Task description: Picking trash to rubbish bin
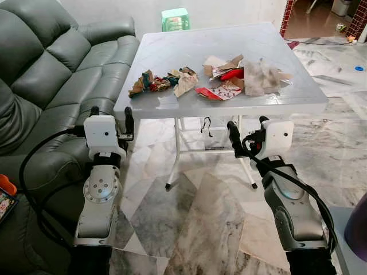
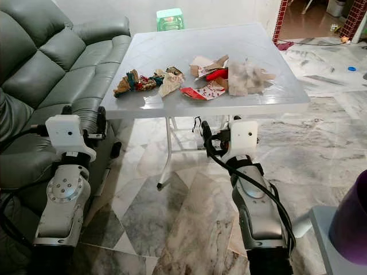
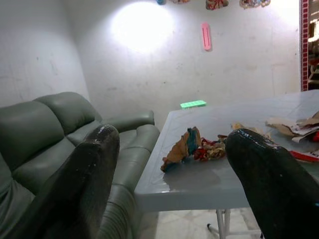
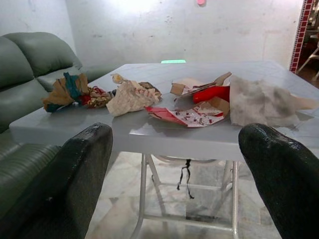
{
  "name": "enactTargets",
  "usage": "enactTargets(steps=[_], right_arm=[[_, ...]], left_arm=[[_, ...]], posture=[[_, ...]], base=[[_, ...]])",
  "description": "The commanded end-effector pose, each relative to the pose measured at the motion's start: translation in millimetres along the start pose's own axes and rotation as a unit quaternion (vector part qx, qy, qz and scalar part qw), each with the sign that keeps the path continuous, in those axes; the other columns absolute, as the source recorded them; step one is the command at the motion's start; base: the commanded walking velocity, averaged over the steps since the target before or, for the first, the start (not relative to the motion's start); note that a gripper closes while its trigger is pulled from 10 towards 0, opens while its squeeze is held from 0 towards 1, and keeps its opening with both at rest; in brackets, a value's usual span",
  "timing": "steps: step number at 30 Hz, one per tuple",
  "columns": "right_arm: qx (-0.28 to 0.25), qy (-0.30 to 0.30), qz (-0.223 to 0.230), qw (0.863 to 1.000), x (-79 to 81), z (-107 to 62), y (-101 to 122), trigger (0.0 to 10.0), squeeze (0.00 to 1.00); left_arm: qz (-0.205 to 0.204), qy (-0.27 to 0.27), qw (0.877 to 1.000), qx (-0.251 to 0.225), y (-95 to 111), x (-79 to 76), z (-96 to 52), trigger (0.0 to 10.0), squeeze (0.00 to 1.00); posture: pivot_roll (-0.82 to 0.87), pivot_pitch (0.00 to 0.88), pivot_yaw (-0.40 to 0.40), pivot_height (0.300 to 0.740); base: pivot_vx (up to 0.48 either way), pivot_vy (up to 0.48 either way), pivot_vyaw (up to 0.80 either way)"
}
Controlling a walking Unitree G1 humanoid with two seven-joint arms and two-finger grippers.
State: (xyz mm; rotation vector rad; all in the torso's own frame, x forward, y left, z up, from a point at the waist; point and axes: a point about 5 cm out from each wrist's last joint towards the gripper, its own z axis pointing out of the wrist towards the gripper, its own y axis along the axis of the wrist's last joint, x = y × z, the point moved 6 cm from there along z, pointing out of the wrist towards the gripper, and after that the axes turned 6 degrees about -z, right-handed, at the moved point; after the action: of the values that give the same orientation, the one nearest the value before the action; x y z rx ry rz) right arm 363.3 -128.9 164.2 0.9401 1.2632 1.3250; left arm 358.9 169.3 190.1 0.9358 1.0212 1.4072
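Both grippers, left [image 1: 110, 114] and right [image 1: 248, 127], hang released short of the table [image 1: 172, 57]. Trash [image 1: 212, 77] lies scattered on top; I judge this the approach, reaching comes next.

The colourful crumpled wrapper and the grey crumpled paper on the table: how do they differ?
The colourful wrapper is smaller, brown with teal and red; the grey paper is larger, pale and smudged. The wrapper lies nearest the sofa; the paper lies at the other end. Both are crumpled on the table.
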Motion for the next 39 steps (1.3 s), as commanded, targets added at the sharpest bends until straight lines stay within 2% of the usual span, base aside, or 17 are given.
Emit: enactTargets(steps=[1, 4, 6, 14, 21, 28, 31, 33, 34, 35, 36, 37, 38, 39], right_arm=[[-0.016, -0.005, -0.002, 1.0, -1.0, 0.6, 9.1, 10.0, 1.0], [-0.022, -0.009, -0.007, 1.0, -2.2, 1.0, 11.1, 10.0, 1.0], [-0.034, -0.022, -0.028, 0.999, -7.4, 2.3, 17.0, 10.0, 1.0], [-0.037, -0.026, -0.036, 0.998, -11.7, 4.0, 18.1, 10.0, 1.0], [-0.041, -0.028, -0.038, 0.998, -13.1, 5.6, 19.2, 10.0, 1.0], [-0.058, -0.043, -0.085, 0.994, -19.3, 7.4, 28.0, 10.0, 1.0], [-0.087, -0.096, -0.16, 0.979, -36.8, 4.6, 42.9, 10.0, 1.0], [-0.093, -0.13, -0.191, 0.968, -48.3, 2.6, 48.5, 10.0, 1.0], [-0.095, -0.14, -0.201, 0.965, -51.6, 1.7, 50.0, 10.0, 1.0], [-0.096, -0.144, -0.206, 0.963, -52.9, 1.3, 50.5, 10.0, 1.0], [-0.096, -0.146, -0.204, 0.963, -53.5, 1.0, 50.5, 10.0, 1.0], [-0.096, -0.147, -0.202, 0.964, -53.5, 1.0, 50.4, 10.0, 1.0], [-0.093, -0.141, -0.191, 0.967, -51.8, 1.8, 48.7, 10.0, 1.0], [-0.087, -0.134, -0.179, 0.971, -49.7, 2.9, 45.6, 10.0, 1.0]], left_arm=[[0.0, 0.006, 1.0, -0.008, 3.2, 3.0, -0.8, 10.0, 1.0], [-0.002, 0.006, 1.0, -0.013, 4.6, 1.9, -0.3, 10.0, 1.0], [-0.012, 0.002, 1.0, -0.02, 7.4, -0.1, -0.5, 10.0, 1.0], [-0.041, -0.006, 0.999, -0.017, 5.8, -3.7, -0.9, 10.0, 1.0], [-0.045, -0.003, 0.999, -0.015, 5.8, -5.0, 0.1, 10.0, 1.0], [-0.056, -0.012, 0.998, -0.018, 6.8, -7.3, -1.0, 10.0, 1.0], [-0.033, 0.008, 0.999, -0.019, 7.0, 0.7, 0.1, 10.0, 1.0], [-0.013, 0.019, 1.0, -0.015, 5.3, 5.0, 1.4, 10.0, 1.0], [-0.009, 0.019, 1.0, -0.013, 4.7, 5.5, 1.6, 10.0, 0.88], [-0.009, 0.018, 1.0, -0.012, 4.3, 5.4, 1.6, 10.0, 0.88], [-0.004, 0.015, 1.0, -0.011, 3.7, 4.2, 1.7, 10.0, 0.1], [-0.001, 0.013, 1.0, -0.01, 3.2, 3.5, 1.9, 10.0, 0.1], [0.002, 0.012, 1.0, -0.009, 2.8, 2.9, 2.1, 10.0, 0.0], [0.002, 0.01, 1.0, -0.008, 2.4, 2.3, 2.5, 10.0, 0.0]], posture=[[-0.03, 0.021, 0.073, 0.74], [-0.03, 0.022, 0.074, 0.74], [-0.03, 0.021, 0.075, 0.74], [-0.03, 0.023, 0.073, 0.74], [-0.03, 0.026, 0.073, 0.74], [-0.03, 0.021, 0.069, 0.74], [-0.02, 0.016, 0.072, 0.74], [-0.02, 0.016, 0.075, 0.74], [-0.02, 0.014, 0.078, 0.74], [-0.02, 0.014, 0.078, 0.74], [-0.03, 0.015, 0.085, 0.74], [-0.03, 0.015, 0.085, 0.74], [-0.03, 0.015, 0.088, 0.74], [-0.03, 0.015, 0.091, 0.74]], base=[[0.0, 0.0, 0.0], [0.0, 0.0, 0.0], [0.0, 0.0, 0.0], [0.0, 0.0, 0.0], [0.0, 0.0, 0.0], [0.0, 0.0, 0.0], [0.0, 0.0, 0.0], [0.0, 0.0, 0.0], [0.0, 0.0, 0.0], [0.0, 0.0, 0.0], [0.0, 0.0, 0.0], [0.0, 0.0, 0.0], [0.0, 0.0, 0.0], [0.0, 0.0, 0.0]])
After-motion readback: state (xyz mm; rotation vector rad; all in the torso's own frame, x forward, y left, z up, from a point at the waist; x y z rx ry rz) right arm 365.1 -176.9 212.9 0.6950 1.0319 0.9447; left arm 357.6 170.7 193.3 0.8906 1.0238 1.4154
